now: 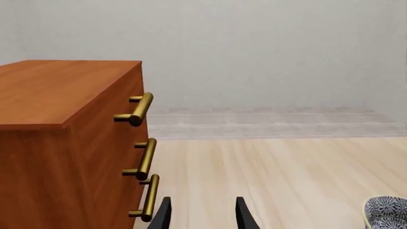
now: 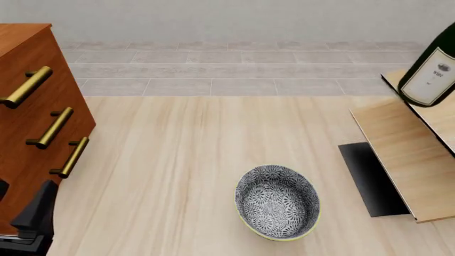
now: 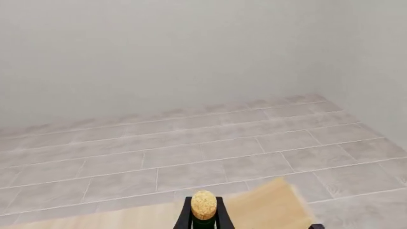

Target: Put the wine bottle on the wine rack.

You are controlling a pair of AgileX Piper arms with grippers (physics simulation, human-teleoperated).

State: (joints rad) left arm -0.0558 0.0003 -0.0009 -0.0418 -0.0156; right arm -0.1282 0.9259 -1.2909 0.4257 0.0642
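The wine bottle (image 2: 431, 74) hangs tilted at the front view's upper right, over the top boards of the wine rack (image 2: 398, 154), its cork clamped in the right hand (image 3: 203, 217). The left hand (image 1: 202, 212), fingers apart and empty, hovers beside the cabinet (image 2: 29, 122); a patterned bowl (image 2: 277, 201) sits lower centre on the table (image 2: 170, 160).

Our left gripper (image 1: 202, 214) sits low with its fingers apart. Our right gripper (image 3: 203, 213) squeezes a cork (image 3: 203, 204).
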